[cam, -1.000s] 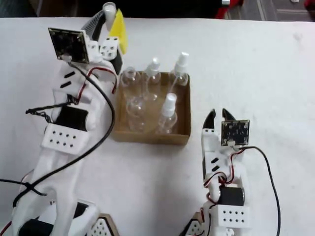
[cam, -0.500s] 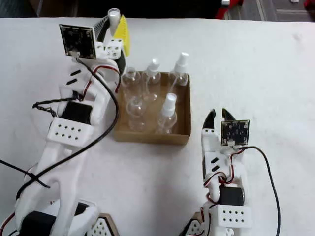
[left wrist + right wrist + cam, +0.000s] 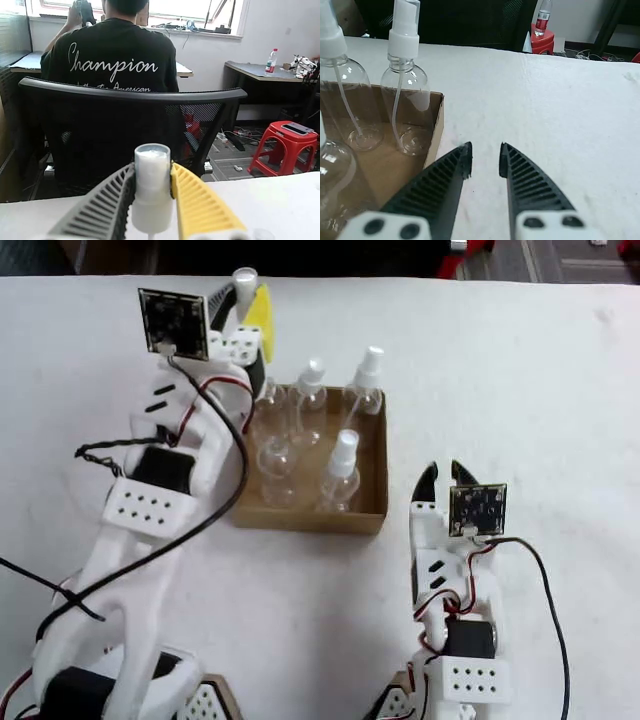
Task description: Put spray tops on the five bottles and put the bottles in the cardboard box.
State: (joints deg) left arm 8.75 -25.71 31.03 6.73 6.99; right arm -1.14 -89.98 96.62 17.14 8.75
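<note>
**Spray top in left grip, over the box's far-left corner**

Left gripper [image 3: 152, 172]: clamped on one spray top [image 3: 152, 155], held upright, head up. Nearest below: open bottle [image 3: 263, 400], far-left in box [image 3: 310, 522]. Second open bottle [image 3: 276, 462] stands just in front of it. Three capped bottles [image 3: 342, 465] stand alongside, all inside. Right gripper [image 3: 484, 156]: fingers slightly parted, empty, beside the box's near-right corner.

Handling note: the likely step is seating the top. Centre it over the neck before lowering, keep it vertical and descend slowly, since the light bottle may tip.
</note>
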